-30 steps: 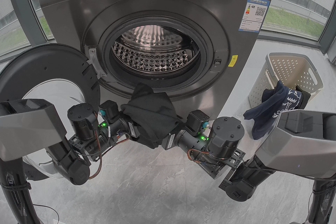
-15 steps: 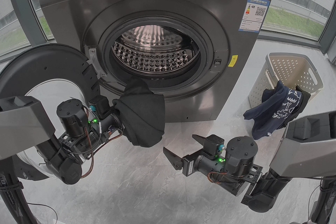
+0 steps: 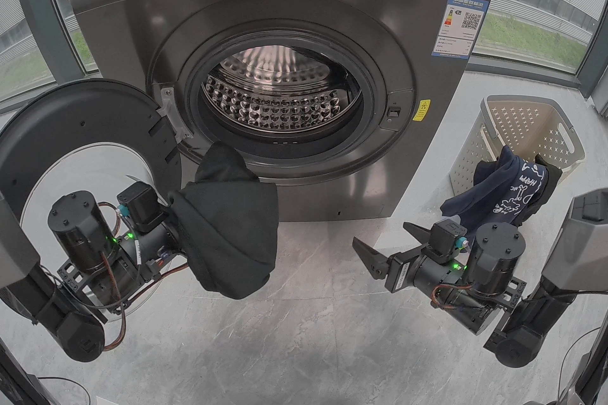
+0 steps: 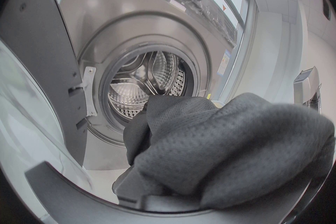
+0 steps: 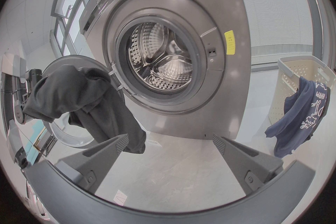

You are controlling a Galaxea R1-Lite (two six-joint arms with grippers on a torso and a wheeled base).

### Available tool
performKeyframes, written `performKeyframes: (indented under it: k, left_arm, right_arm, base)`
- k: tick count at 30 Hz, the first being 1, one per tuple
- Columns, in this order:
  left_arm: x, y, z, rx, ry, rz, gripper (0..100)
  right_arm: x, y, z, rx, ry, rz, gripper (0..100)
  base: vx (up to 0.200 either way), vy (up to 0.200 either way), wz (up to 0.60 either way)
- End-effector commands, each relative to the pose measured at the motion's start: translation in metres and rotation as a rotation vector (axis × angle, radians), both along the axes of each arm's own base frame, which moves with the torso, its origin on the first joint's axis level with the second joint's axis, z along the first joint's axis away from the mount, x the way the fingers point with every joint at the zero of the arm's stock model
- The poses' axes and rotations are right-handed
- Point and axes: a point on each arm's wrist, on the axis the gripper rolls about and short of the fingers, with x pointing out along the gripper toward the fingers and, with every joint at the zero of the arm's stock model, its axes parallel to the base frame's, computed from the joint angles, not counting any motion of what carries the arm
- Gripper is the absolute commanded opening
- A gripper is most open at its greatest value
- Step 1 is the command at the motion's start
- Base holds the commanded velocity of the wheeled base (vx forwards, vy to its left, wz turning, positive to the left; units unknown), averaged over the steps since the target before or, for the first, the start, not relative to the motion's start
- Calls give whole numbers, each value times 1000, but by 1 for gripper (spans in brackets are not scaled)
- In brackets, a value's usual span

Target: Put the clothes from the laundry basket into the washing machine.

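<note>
Black garment (image 3: 228, 229) shifted left, right arm (image 3: 487, 273) withdrawn

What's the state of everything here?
Grey front-loading washing machine: round door swung open, steel drum looks empty.
Black mesh garment: clamped in left gripper, hanging outside the drum.
Right gripper: jaws open, empty.
Beige perforated plastic laundry basket: upright.
Navy printed shirt: draped over basket rim.
</note>
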Motion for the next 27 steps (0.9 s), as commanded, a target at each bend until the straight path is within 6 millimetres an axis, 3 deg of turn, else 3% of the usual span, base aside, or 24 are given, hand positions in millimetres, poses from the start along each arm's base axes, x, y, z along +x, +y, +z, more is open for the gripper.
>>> performKeyframes:
  k: [1,5,27]
  left_arm:
    - [-18,7,14,-20,-41,3,0]
    - [-28,11,4,-2,10,34,0]
    - [-34,11,-4,30,36,-7,0]
  right_arm:
    - [-2,-12,13,23,-27,-28,100]
    - [0,-15,11,27,-18,-40,100]
    - [-6,-17,4,17,21,-32,100]
  base:
    - [0,0,0]
    - [0,0,0]
    - [0,0,0]
